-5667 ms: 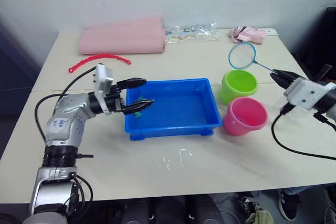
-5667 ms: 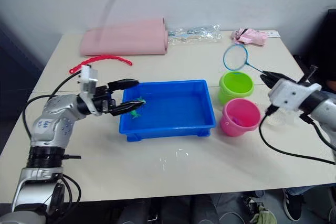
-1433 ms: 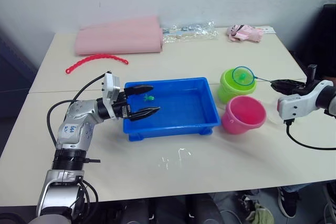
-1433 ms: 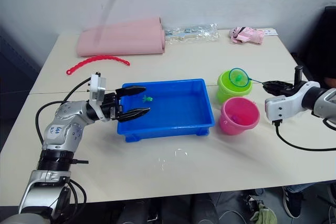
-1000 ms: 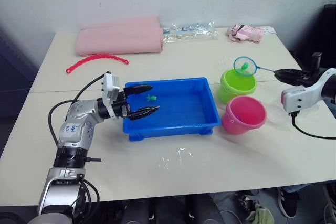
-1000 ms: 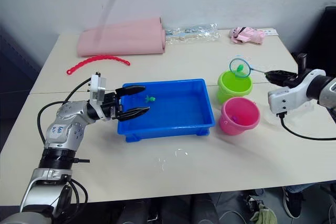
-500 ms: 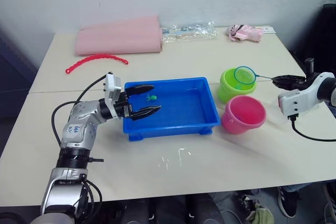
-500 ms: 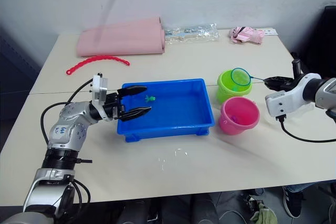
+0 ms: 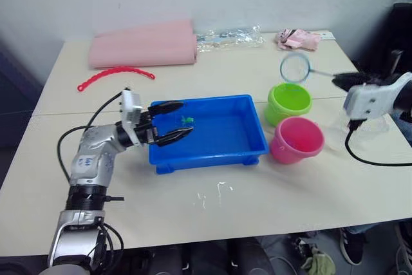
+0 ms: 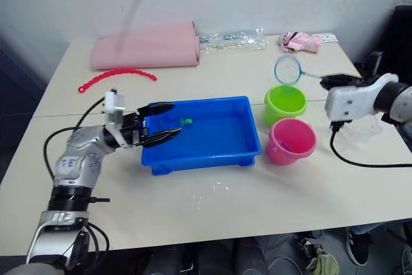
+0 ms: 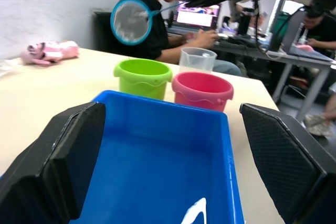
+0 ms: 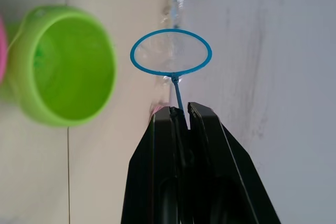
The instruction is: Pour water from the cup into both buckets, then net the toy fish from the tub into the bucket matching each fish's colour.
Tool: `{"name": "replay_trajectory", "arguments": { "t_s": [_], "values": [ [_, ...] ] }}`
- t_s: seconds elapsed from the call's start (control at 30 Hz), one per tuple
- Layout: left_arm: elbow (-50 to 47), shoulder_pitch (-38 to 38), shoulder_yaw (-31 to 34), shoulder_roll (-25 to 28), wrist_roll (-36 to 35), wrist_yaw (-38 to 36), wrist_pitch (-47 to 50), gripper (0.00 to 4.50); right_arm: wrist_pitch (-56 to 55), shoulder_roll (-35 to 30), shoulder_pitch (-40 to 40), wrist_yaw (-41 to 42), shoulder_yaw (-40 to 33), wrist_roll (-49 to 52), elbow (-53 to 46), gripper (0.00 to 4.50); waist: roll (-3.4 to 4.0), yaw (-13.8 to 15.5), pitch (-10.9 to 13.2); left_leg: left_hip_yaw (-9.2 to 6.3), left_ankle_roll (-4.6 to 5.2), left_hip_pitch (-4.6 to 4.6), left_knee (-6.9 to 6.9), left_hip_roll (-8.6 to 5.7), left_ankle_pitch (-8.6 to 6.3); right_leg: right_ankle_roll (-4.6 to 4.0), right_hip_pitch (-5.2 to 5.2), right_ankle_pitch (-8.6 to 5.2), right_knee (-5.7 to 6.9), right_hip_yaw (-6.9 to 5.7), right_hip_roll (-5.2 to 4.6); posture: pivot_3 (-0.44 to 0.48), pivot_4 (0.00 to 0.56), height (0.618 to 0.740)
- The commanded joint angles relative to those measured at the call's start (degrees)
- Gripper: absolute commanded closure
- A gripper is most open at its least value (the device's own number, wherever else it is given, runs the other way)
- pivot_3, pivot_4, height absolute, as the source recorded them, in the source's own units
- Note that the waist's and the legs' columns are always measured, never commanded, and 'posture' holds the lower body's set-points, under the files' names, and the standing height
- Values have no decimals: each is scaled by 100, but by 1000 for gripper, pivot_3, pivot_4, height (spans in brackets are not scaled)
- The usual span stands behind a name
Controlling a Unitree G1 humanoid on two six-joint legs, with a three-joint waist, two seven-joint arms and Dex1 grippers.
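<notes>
The blue tub sits mid-table with one small green toy fish in its back left part. My left gripper is open, its fingers spread over the tub's left end on either side of the fish. Right of the tub stand the lime green bucket and, nearer, the pink bucket. The clear cup stands to the right of the pink bucket. My right gripper is shut on the net's thin handle. The net's blue hoop hangs empty above and behind the green bucket.
A pink rolled cloth, a red beaded strip, a crinkled clear bag and a small pink item lie along the table's far side. Water drops mark the table in front of the tub. People sit at desks beyond the table's right end.
The net held a green fish over the green bucket earlier; it is now empty and has risen up and back from the bucket. My left gripper has stayed put.
</notes>
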Motion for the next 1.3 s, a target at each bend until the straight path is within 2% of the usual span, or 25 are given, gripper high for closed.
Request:
{"name": "replay_trajectory", "arguments": {
  "t_s": [0.03,0.1,0.23,0.4,0.5,0.67,0.77,0.97,1.1,1.3],
  "values": [
    [-429,159,416,337,-272,49,163,43,1747,309,253,885,-463,2277,-1265,4500,0,3,0,-2,0,0,1,0,0,0,2,0,0,-1,0,0,150,740],
    [-486,318,605,550,-283,69,224,43,2863,512,369,1193,-542,3534,-1898,4500,0,2,0,-6,3,0,7,-1,1,0,4,0,5,-2,-3,0,150,740],
    [-472,847,960,936,-269,35,190,43,4582,691,382,1243,-80,4147,-2748,4500,0,7,0,-20,5,2,5,-3,-1,-1,12,1,2,-13,-13,0,150,740],
    [-649,1236,1204,1275,-197,122,190,43,5925,739,184,1410,800,3822,-2982,4500,-3,26,-1,-23,6,-2,3,-6,-3,-2,8,0,-7,-17,-30,0,150,740],
    [-881,1596,1269,1593,-87,114,300,43,6320,1201,-174,1160,1302,3365,-2611,4500,-6,2,-3,-22,9,-7,-1,-18,-5,-2,1,0,-29,-22,-68,0,150,740],
    [-1090,1717,1326,1636,-180,317,390,43,6348,1980,-690,1050,1765,2591,-1849,4500,-7,-8,-4,-11,6,-7,-12,-17,-7,-3,-11,-1,-27,-16,-64,0,150,740],
    [-1215,1729,1291,1607,-177,390,411,43,6232,2573,-1149,966,2052,2068,-1110,4500,-9,-12,-5,-7,4,-10,-16,-15,-7,-3,-12,0,-12,-15,-28,0,150,740],
    [-1231,1563,1174,1603,-144,420,400,43,5976,3356,-1701,1001,2191,1451,-143,4500,-9,-11,-5,3,2,-11,-17,-10,-8,-3,-18,-1,-6,-11,-16,0,150,740],
    [-1189,1417,1112,1623,-146,418,413,43,5532,3934,-1756,774,1980,1297,208,4500,-10,-21,-6,6,2,-12,-15,-10,-9,-3,-18,0,-5,-13,-16,0,150,740],
    [-1210,1350,1004,1593,-150,412,459,43,5169,4139,-1365,803,1722,1286,-24,4500,-10,-14,-6,9,2,-12,-16,-10,-9,-3,-21,-1,-3,-13,-16,0,150,740]
  ]
}}
